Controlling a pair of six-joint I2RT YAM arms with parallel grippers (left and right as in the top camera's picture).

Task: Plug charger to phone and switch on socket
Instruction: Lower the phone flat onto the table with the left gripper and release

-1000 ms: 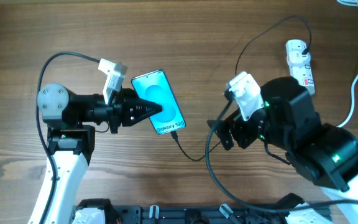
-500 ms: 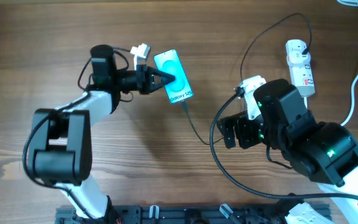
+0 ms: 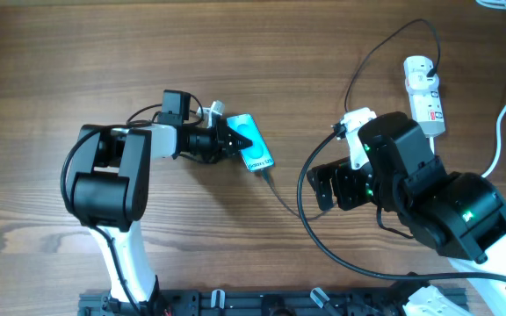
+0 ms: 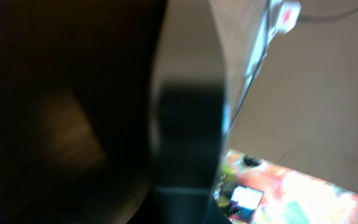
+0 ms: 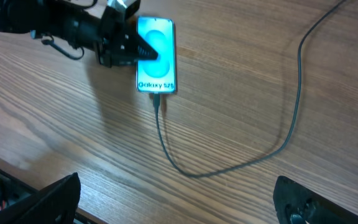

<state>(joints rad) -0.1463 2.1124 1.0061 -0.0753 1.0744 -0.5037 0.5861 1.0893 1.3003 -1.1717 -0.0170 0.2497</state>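
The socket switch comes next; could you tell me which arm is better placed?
Right, I'd judge. The right gripper is open, empty and nearer the socket; the left gripper is clamped on the phone, farther away.

The overhead view is rendering sharply under even, diffuse light. The wooden table (image 3: 235, 53) is showing clear grain with no glare, and the arms are casting only soft shadows. The phone (image 3: 254, 147) screen is glowing bright cyan.

The left wrist view is badly degraded. A dark, defocused mass is filling most of the frame, and the remainder (pale surface, colourful patch at lower right) is blurring heavily.

The right wrist view is resolving the grain crisply. A soft shadow is lying beneath the left arm (image 5: 73, 28), and the fingers (image 5: 48, 199) are appearing dark and unfocused.
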